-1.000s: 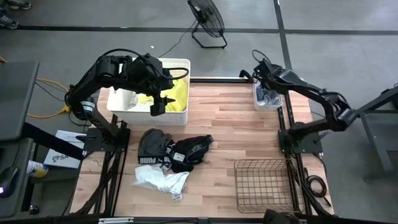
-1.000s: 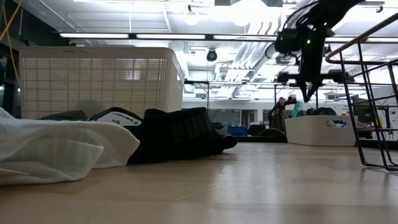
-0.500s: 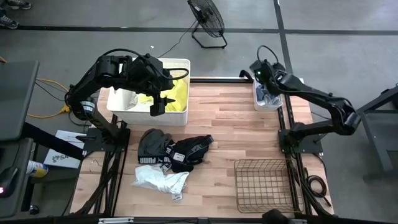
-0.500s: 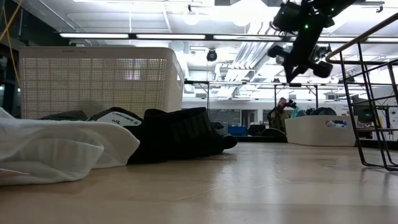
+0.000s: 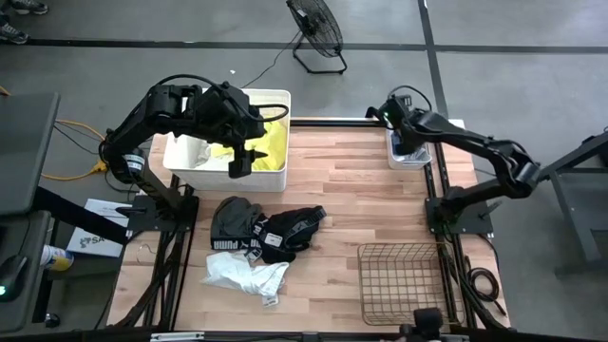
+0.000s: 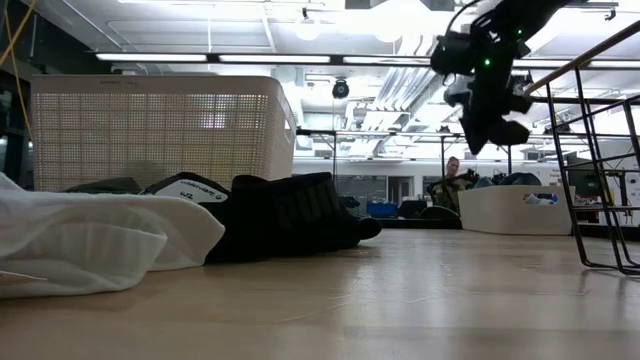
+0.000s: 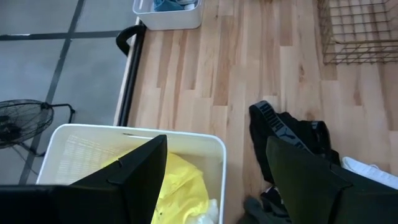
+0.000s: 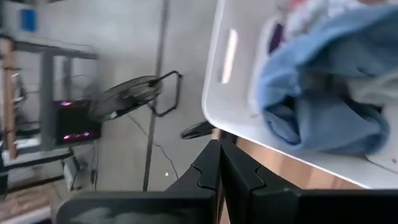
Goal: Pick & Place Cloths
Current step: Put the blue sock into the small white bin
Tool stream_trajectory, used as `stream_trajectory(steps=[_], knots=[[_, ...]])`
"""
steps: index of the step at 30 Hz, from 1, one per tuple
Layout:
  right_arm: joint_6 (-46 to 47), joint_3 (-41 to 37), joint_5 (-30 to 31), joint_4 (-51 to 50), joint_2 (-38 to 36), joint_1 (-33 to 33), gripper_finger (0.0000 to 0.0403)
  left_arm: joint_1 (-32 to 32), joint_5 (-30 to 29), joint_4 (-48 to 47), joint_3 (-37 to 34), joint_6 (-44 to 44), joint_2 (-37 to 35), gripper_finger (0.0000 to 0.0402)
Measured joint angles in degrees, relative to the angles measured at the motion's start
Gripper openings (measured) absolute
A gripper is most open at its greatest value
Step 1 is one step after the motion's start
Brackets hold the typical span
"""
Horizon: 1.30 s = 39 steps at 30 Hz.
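Black cloths with white print lie heaped on the wood table's left half, with a white cloth against their near side. A neon yellow cloth lies in the white tub at the far left. My left gripper hangs open above the tub's near rim with nothing between its fingers. Blue-grey cloths fill a small white bin at the far right. My right gripper is shut and empty, raised over that bin's far left corner.
A brown wire basket stands at the table's near right corner. Bare wood lies between the cloth heap and the basket. A floor fan stands beyond the far edge. In the low view the right gripper is well above the tabletop.
My right gripper has rolled a good way about its own pointing line and drifted a little toward the table's left, staying shut and high over the small bin. The left arm and the cloths have kept still.
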Motion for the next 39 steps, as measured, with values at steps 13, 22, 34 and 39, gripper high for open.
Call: stream_trajectory(steps=[13, 22, 34, 39], knots=[[1.9, 0.0, -10.2, -1.8, 5.5, -7.5, 0.0004, 0.0, 1.4, -0.1, 0.0, -0.3, 0.0, 0.0271], [3.1, 0.0, -14.1, -3.4, 9.4, -9.0, 0.0004, 0.0, 1.4, -0.1, 0.0, -1.5, 0.0, 0.0271], [-5.3, 0.0, -10.8, 0.4, 6.0, -6.7, 0.0004, 0.0, 1.2, 0.1, 0.0, -1.5, -0.2, 0.0271], [-21.3, 0.0, -6.7, 5.5, 2.0, -3.8, 0.0004, 0.0, 1.2, 0.1, 0.0, -1.5, -0.2, 0.0271]])
